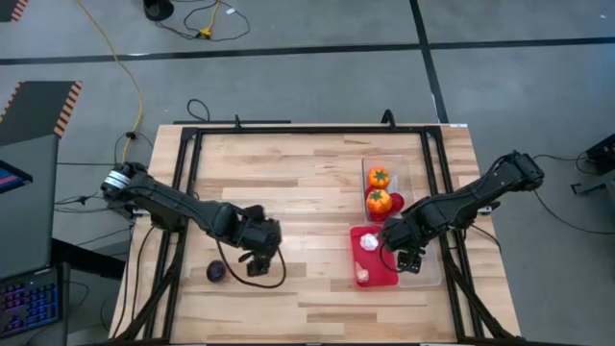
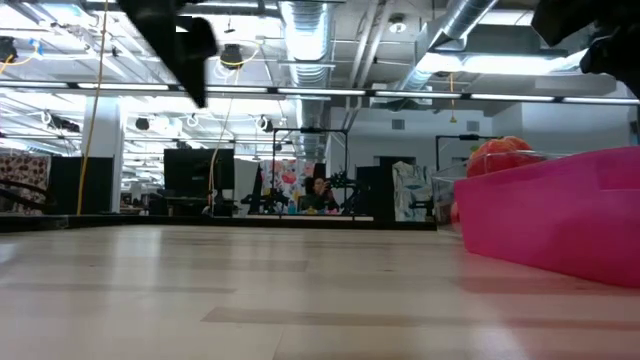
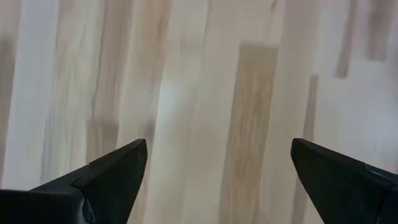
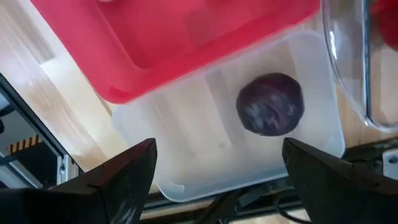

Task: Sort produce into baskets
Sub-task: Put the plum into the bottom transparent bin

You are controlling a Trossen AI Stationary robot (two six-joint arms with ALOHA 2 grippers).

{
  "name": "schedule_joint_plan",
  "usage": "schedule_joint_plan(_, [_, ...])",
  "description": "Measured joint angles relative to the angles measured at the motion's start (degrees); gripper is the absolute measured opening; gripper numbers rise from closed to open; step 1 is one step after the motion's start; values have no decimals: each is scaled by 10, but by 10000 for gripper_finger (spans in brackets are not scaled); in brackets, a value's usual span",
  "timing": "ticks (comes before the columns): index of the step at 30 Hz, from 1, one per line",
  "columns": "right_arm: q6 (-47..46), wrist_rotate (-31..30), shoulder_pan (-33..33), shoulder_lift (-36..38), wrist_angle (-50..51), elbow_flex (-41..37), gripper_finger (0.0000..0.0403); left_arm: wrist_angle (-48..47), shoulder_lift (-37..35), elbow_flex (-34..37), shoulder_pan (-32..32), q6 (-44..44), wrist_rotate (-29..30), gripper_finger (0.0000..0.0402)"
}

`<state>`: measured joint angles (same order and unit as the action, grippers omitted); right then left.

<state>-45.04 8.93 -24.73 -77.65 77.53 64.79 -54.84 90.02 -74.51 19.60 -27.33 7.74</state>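
My left gripper (image 1: 257, 258) is open over bare wood, and its wrist view (image 3: 217, 149) shows nothing between the fingers. A dark purple ball (image 1: 216, 272) rests on the table just to its left. My right gripper (image 1: 411, 258) is open above a clear tray (image 4: 186, 155), in which another dark purple ball (image 4: 270, 104) lies loose. The red tray (image 1: 375, 269) beside it holds two white garlic bulbs (image 1: 369, 242). A second clear tray (image 1: 404, 171), farther back, holds two orange pieces (image 1: 379, 200) and some red ones (image 1: 397, 201).
Black frame rails (image 1: 187, 192) run along the table's left, right and far sides. A black cable (image 1: 274, 281) loops on the wood near my left gripper. In the low view the red tray (image 2: 560, 215) fills the right side. Bare wood lies across the table's middle.
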Motion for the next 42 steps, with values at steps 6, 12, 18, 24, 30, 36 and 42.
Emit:
schedule_joint_plan(6, [0, 0, 0, 0, -54, 0, 375, -128, -4, 0, 41, -155, 0, 384])
schedule_joint_plan(12, [0, 0, 0, 0, -120, 0, 375, -158, -4, 21, 89, -290, 0, 384])
schedule_joint_plan(18, [37, 0, 0, 0, -186, 0, 375, -164, -4, 53, 137, -413, 0, 384])
schedule_joint_plan(24, [79, -1, 0, 0, -248, 0, 375, -165, -4, 77, 180, -516, -1, 384])
schedule_joint_plan(30, [80, -1, 0, 0, -282, 0, 375, -162, -4, 99, 217, -604, -15, 384])
schedule_joint_plan(36, [80, -1, 0, 0, -285, 0, 375, -160, -4, 111, 245, -660, -19, 384])
schedule_joint_plan(42, [80, -2, 0, 0, -285, 0, 375, -157, 2, 111, 264, -711, -3, 384])
